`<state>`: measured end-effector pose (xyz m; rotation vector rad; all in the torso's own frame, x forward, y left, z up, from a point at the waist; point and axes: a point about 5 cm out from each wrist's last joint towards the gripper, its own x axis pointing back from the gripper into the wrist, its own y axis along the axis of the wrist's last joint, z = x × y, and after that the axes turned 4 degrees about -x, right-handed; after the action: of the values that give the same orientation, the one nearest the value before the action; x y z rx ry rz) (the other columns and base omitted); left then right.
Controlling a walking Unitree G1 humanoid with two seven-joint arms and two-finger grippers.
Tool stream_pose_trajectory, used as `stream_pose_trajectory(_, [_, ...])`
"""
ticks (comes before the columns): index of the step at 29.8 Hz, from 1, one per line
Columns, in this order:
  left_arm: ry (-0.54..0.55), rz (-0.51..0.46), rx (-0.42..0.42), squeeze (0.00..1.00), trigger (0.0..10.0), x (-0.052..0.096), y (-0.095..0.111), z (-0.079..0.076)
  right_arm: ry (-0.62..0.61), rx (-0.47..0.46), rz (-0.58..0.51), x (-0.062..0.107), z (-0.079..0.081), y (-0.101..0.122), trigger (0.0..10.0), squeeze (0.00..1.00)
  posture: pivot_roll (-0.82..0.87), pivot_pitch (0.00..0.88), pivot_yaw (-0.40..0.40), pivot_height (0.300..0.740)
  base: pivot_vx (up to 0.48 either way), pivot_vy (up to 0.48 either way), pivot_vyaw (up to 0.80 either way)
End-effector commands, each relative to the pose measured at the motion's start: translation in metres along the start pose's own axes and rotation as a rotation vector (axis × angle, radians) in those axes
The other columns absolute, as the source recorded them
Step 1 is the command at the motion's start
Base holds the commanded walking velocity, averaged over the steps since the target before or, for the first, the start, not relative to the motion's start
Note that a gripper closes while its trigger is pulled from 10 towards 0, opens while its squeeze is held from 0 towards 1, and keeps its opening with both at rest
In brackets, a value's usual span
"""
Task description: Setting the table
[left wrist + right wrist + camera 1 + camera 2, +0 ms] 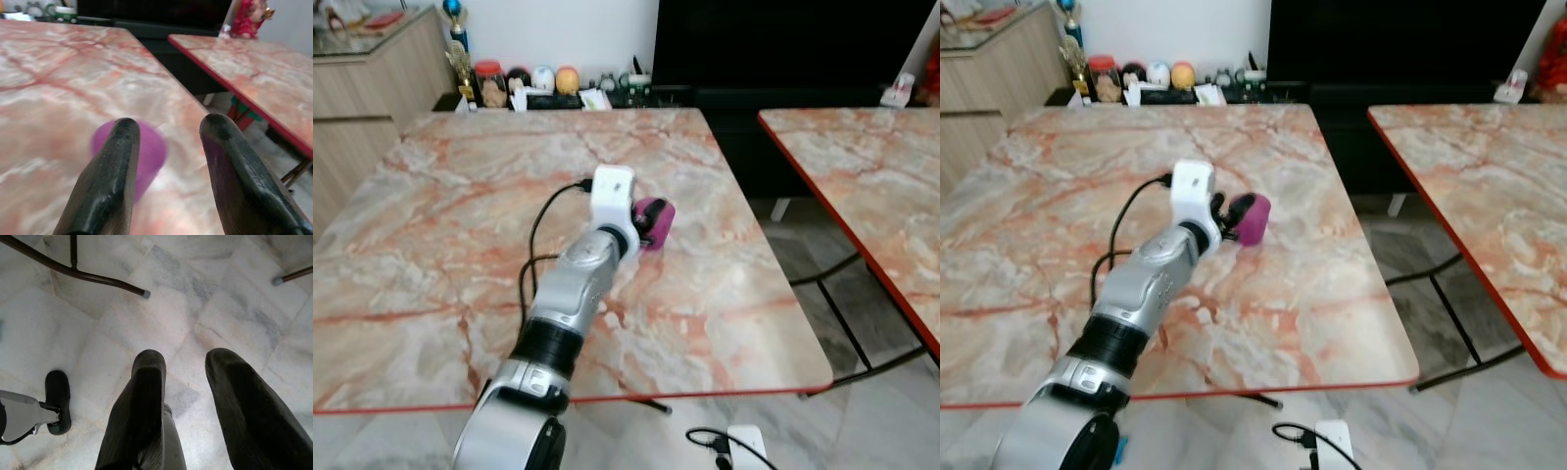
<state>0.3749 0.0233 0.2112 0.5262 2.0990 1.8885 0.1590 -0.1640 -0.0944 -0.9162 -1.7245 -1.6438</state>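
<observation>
Left gripper [168,134]: fingers spread, gripping nothing, purple cup [142,152] just beyond the tips.
Left arm: stretched forward over the marble table [460,215].
Purple cup: standing upright, mid-table, right of centre.
Right gripper [183,367]: fingers parted, empty, hanging over the floor [195,293].

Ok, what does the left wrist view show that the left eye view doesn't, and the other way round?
Left wrist view alone: the left gripper from behind its two black fingers, spread apart, with the purple cup blurred just beyond them, not held, and a red figurine on the second table.

Left eye view alone: the silver left arm reaching over the marble table, its black cable, and jars along the far wall.

Both: the cup, the marble table and the second table.
</observation>
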Motion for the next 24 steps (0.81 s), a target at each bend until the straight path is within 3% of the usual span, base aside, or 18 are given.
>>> stream_pose_trajectory(1, [0.014, 0.052, 0.021, 0.00, 10.0, -0.004, -0.007, 0.003, 0.001, 0.013, 0.009, 0.000, 0.000, -0.002, 10.0, 0.00, 0.13, 0.000, -0.021, 0.736, 0.000, 0.000, 0.00])
stream_pose_trajectory(9, [0.106, 0.140, 0.078, 0.00, 10.0, -0.016, -0.010, 0.018, -0.001, 0.015, 0.015, 0.000, 0.000, -0.003, 10.0, 0.00, 0.13, 0.000, -0.015, 0.736, 0.000, 0.000, 0.00])
stream_pose_trajectory(10, [0.132, 0.142, 0.098, 0.24, 10.0, -0.017, -0.010, 0.022, -0.001, 0.017, 0.019, 0.001, 0.000, -0.004, 10.0, 0.00, 0.12, 0.000, -0.014, 0.736, 0.000, 0.000, 0.00])
stream_pose_trajectory(11, [0.143, 0.141, 0.103, 0.24, 10.0, -0.017, -0.010, 0.024, -0.001, 0.018, 0.020, 0.001, 0.000, -0.004, 10.0, 0.00, 0.12, 0.000, -0.014, 0.736, 0.000, 0.000, 0.00])
stream_pose_trajectory(12, [0.161, 0.144, 0.114, 0.65, 10.0, -0.018, -0.010, 0.028, -0.001, 0.019, 0.024, 0.001, -0.001, -0.005, 10.0, 0.00, 0.12, 0.000, -0.014, 0.736, 0.000, 0.000, 0.00])
stream_pose_trajectory(15, [0.192, 0.140, 0.132, 0.68, 10.0, -0.018, -0.009, 0.034, -0.003, 0.020, 0.027, 0.001, -0.002, -0.005, 10.0, 0.00, 0.12, 0.000, -0.013, 0.736, 0.000, 0.000, 0.00])
stream_pose_trajectory(17, [0.200, 0.133, 0.145, 0.68, 10.0, -0.018, -0.008, 0.036, -0.004, 0.021, 0.028, 0.001, -0.003, -0.005, 10.0, 0.00, 0.12, 0.000, -0.013, 0.736, 0.000, 0.000, 0.00])
stream_pose_trajectory(18, [0.194, 0.080, 0.186, 0.39, 10.0, -0.019, -0.001, 0.037, -0.005, 0.020, 0.027, 0.001, -0.003, -0.005, 10.0, 0.00, 0.11, 0.000, -0.013, 0.736, 0.000, 0.000, 0.00])
stream_pose_trajectory(19, [0.184, 0.036, 0.189, 0.00, 10.0, -0.019, 0.005, 0.038, -0.006, 0.018, 0.026, 0.001, -0.003, -0.005, 10.0, 0.00, 0.11, 0.000, -0.011, 0.736, 0.000, 0.000, 0.00])
stream_pose_trajectory(21, [0.152, -0.107, 0.124, 0.00, 10.0, -0.018, 0.019, 0.039, -0.009, 0.014, 0.024, 0.001, -0.004, -0.005, 10.0, 0.00, 0.10, 0.000, -0.009, 0.736, 0.000, 0.000, 0.00])
stream_pose_trajectory(24, [0.151, -0.236, 0.002, 0.00, 10.0, -0.005, 0.017, 0.051, -0.015, 0.005, 0.025, 0.001, -0.006, -0.006, 10.0, 0.00, 0.10, 0.000, -0.011, 0.736, 0.000, 0.000, 0.00])
